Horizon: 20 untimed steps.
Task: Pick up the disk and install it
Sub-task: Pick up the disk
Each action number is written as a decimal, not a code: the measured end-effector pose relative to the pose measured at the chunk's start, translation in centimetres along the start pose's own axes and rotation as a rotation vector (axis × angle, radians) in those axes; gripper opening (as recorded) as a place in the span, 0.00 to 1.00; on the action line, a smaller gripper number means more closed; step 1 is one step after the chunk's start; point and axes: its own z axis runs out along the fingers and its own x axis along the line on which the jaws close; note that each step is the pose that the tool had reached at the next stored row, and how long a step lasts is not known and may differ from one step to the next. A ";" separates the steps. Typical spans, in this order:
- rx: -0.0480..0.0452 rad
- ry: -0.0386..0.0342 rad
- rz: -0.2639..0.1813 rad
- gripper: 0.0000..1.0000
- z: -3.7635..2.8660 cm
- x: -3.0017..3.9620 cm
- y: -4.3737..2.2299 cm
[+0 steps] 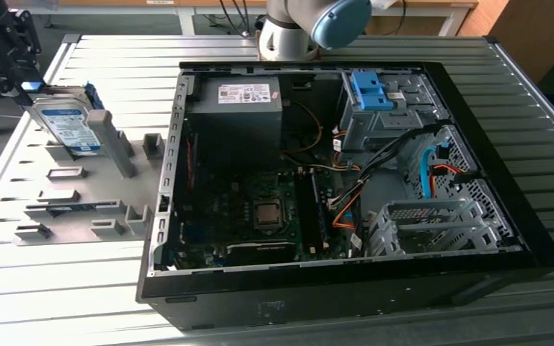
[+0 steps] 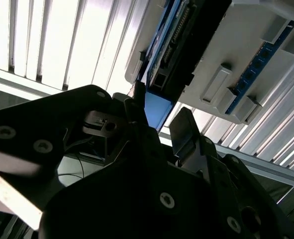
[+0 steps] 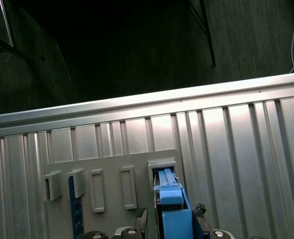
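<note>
gripper: the black robot gripper point(image 2: 159, 117) sits around the blue top end of the disk. i cannot tell if it squeezes or not.
disk: the flat silver hard drive with a white-and-blue label and blue plastic rails point(image 1: 66, 124) stands on its edge, so its top is easy to grab.
holder: the grey plastic plate with slots point(image 1: 94, 194) keeps the disk up. it lies just beside the case, on the exterior view's left.
case: the big black computer case point(image 1: 519, 194) lies open, so parts can go in from above.
bracket: a bare blue plastic bracket point(image 1: 368, 90) sits inside the case, well apart from the disk.
work: the disk is not in the case yet.
</note>
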 end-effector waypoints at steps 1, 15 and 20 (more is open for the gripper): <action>0.0001 -0.0001 0.000 0.47 0.06 -0.06 0.01; 0.0017 0.0128 -0.004 0.47 0.95 -0.41 0.05; 0.0018 0.0128 -0.005 0.47 1.06 -0.47 0.05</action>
